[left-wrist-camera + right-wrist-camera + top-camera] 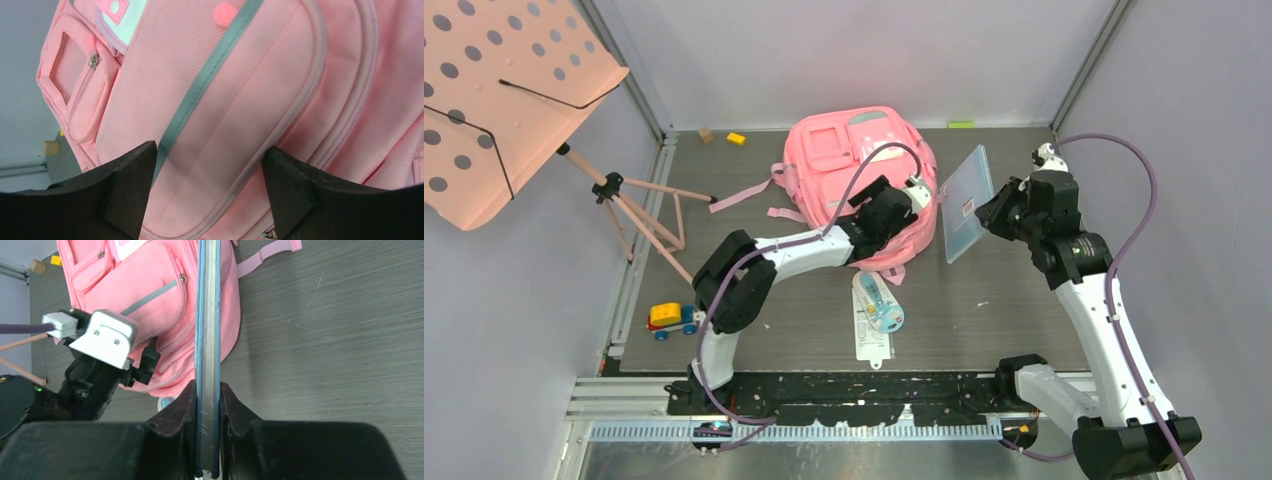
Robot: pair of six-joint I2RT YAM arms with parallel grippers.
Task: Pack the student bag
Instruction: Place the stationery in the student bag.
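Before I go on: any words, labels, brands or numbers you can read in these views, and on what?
No text can be read in any view.
Sticker on the clear folder: too small to read.
Printing on the packet: blurred.
White patch on the backpack: no lettering visible.

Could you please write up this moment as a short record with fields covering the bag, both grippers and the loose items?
bag: student bag, lying front up at mid-table
left gripper: jaws open, over the bag's front, holding nothing
right gripper: jaws shut on a clear blue folder, held off the table to the right of the bag
near side of bag: blister pack, flat on the table
left edge: toy car
far edge: yellow block
far left: music stand
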